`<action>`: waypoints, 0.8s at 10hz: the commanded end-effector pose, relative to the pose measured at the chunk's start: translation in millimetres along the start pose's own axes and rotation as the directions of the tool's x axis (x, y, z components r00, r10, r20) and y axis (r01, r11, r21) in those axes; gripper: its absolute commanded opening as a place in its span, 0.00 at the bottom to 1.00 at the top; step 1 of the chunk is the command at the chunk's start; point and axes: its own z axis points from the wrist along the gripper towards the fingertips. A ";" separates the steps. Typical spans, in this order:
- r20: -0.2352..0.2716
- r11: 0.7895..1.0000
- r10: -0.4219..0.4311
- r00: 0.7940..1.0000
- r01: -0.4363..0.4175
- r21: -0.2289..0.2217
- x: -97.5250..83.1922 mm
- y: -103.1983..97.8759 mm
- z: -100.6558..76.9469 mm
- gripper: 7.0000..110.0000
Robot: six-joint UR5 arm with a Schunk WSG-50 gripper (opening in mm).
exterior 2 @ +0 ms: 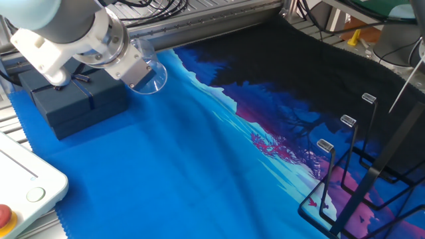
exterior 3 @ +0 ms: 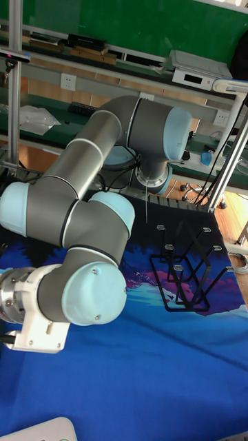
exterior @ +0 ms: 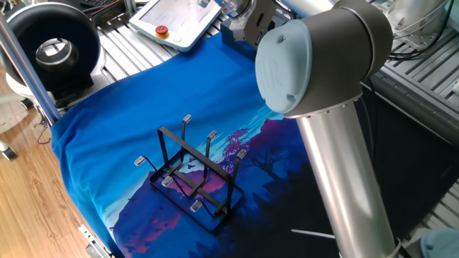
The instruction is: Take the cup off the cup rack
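Gripper (exterior 2: 141,74) clamped on cup (exterior 2: 150,73), held tilted above blue cloth (exterior 2: 166,172), just beside dark gift box (exterior 2: 73,105). Cup rack (exterior: 193,172) stood well apart from gripper, no cup on prongs.

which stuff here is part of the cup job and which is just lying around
Part of the job:
- cup, held in the gripper
- cup rack, no cup on it

Lying about:
- dark gift box
- pendant with red button
- blue cloth
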 end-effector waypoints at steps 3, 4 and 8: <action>0.005 1.000 -0.005 1.000 0.005 -0.001 -0.2 -5.4 -3.0 0.00; 0.005 0.999 -0.021 1.000 0.021 -0.029 -0.3 -3.6 -4.7 0.00; -0.001 0.992 -0.084 0.997 0.083 -0.097 10.0 -11.5 -11.0 0.00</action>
